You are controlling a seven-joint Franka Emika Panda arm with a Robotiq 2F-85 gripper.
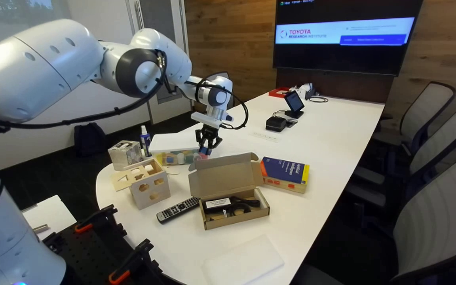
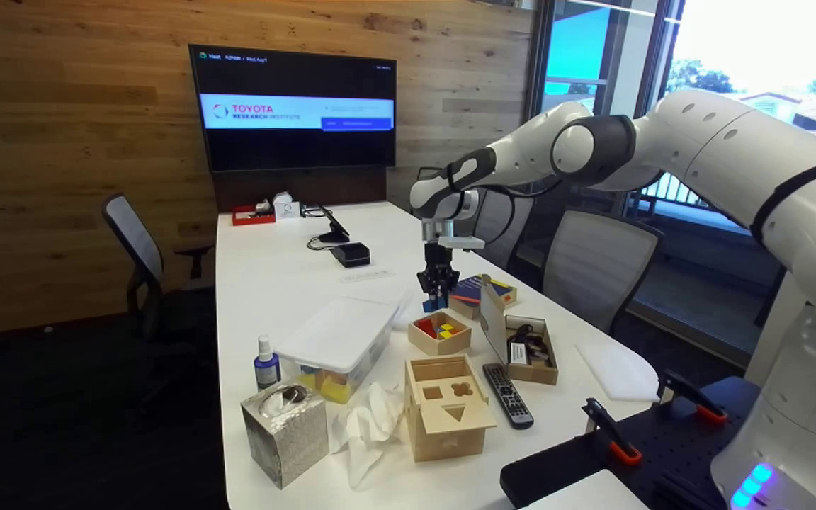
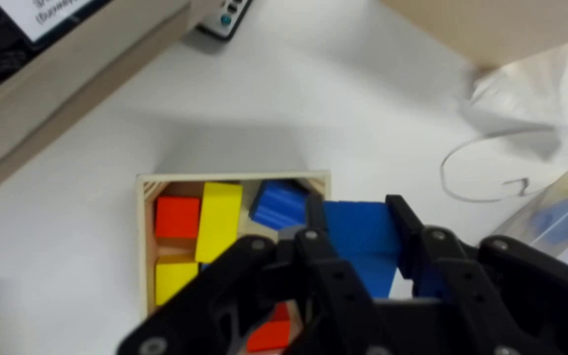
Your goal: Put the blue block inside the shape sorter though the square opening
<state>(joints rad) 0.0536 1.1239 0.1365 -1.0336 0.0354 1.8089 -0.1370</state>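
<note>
"Blue block (image 3: pixel 360 234): pinched between the fingers (image 3: pixel 315 212) of the gripper (image 2: pixel 439 296), held up near the wooden tray (image 2: pixel 454 345). Which step does this represent?"

"Transport, presumably; the grasp appears secure. Next, the block must travel to the shape sorter (image 2: pixel 436 423), be turned true to the square opening (image 2: pixel 433 392), and be lowered before release."

"What is obscured?"

"Fingers hide the block's sides and part of the tray in the wrist view. In an exterior view, a raised cardboard flap (image 1: pixel 226 176) seemingly conceals the tray. Block height is hard to judge."
</note>
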